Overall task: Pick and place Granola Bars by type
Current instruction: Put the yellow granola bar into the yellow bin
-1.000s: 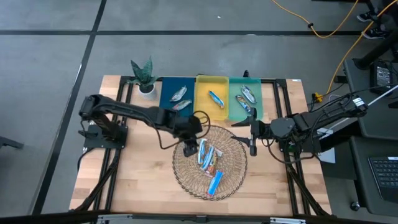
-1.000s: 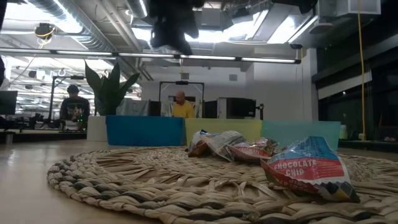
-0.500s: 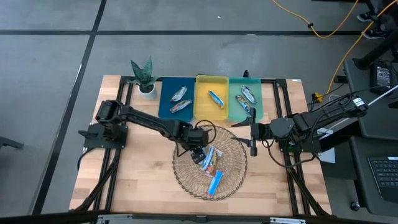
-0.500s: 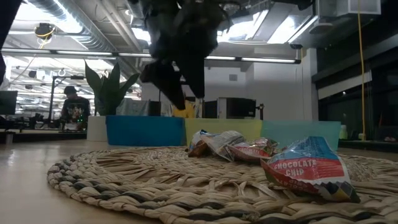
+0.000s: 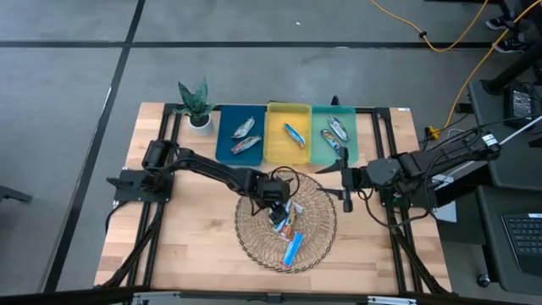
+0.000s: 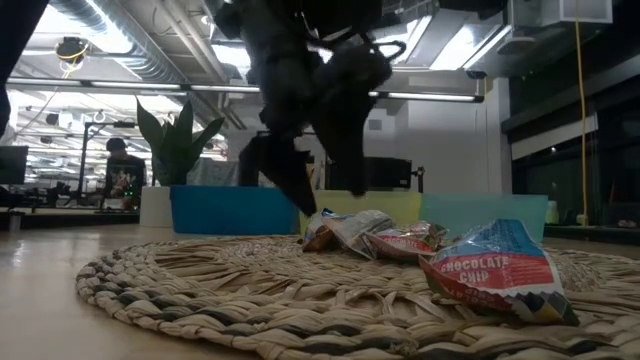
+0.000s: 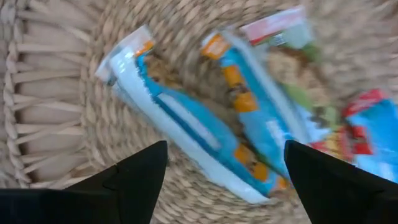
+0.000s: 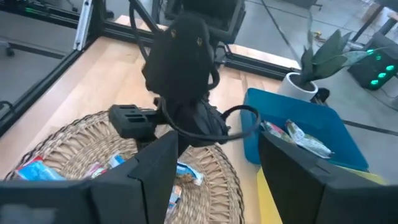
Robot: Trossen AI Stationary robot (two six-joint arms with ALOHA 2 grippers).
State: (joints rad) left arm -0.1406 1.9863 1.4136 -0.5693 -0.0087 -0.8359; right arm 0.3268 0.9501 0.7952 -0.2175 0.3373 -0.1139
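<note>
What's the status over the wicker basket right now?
Left gripper open, low over two blue wrapped granola bars in round wicker basket. Right gripper open, waiting beside basket. Nothing blocking.

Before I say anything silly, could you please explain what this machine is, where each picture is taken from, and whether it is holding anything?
It is a two-armed robot at a wooden table. One camera looks down from above, one sits at table height, and one rides on each wrist. The left gripper is down over the round wicker mat, fingers open above the wrapped granola bars, holding nothing. The right gripper waits beside the mat, empty. Behind stand a blue tray, a yellow tray and a green tray, each with bars inside, and a small plant.
</note>
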